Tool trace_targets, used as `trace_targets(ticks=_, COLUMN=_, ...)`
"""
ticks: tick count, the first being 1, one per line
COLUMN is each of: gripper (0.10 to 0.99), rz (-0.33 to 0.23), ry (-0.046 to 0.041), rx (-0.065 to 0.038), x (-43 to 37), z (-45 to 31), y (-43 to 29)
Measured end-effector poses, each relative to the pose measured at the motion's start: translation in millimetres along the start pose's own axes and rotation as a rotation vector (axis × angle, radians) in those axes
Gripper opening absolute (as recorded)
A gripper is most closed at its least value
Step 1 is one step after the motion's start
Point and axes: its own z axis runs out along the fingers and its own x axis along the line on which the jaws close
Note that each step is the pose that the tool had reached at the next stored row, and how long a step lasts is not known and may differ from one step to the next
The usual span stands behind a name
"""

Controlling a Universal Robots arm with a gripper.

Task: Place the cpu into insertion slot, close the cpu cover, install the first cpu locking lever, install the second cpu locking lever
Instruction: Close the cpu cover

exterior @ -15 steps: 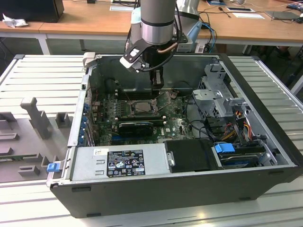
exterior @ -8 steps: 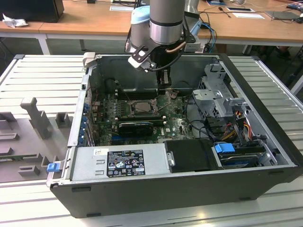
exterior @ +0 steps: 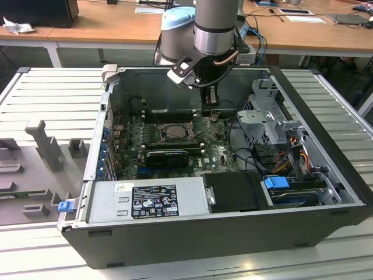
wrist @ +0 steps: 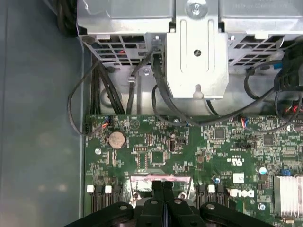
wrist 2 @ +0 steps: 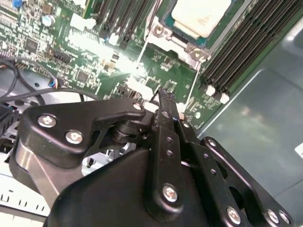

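The cpu, a small flat square chip with a pale silvery-grey metal top, lies in the square black-rimmed insertion slot on the green circuit board, with bright metal framing along its edges. I cannot tell whether the cover plate is pressed down over it.

The black two-fingered gripper hangs low over the board just beside the slot, its fingers drawn together with no visible gap. A thin pale wire lever runs right alongside the fingertips. They are not pinching it.

The likely hazards:
- A weak grip could let the springy lever snap free.
- The low fingertips could scrape the small board components or the long black memory slots.
- Clamping down on a crookedly seated chip could bend the socket contacts.
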Motion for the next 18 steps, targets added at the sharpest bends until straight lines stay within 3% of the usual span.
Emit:
trace_targets(ticks=2, gripper=0.106, rz=0.000, ry=-0.0001, rx=0.003, x=0.0, z=0.3, y=5.7)
trace_targets(ticks=7, gripper=0.106, rz=0.000, ry=0.0000, rx=0.004, x=-1.0, z=1.1, y=9.8)
trace_targets(ticks=11, gripper=0.106, rz=0.000, ry=0.0002, rx=0.009, x=-0.8, z=2.8, y=25.6)
trace_targets(ticks=16, gripper=0.106, rz=-0.005, ry=0.0002, rx=0.011, x=-1.2, z=15.6, y=29.2)
trace_targets(ticks=17, gripper=0.106, rz=-0.005, ry=0.0003, rx=0.015, x=-1.2, z=16.2, y=29.2)
trace_targets(ticks=18, gripper=0.106, rz=-0.005, ry=-0.0001, rx=0.031, x=-1.3, z=16.2, y=29.2)
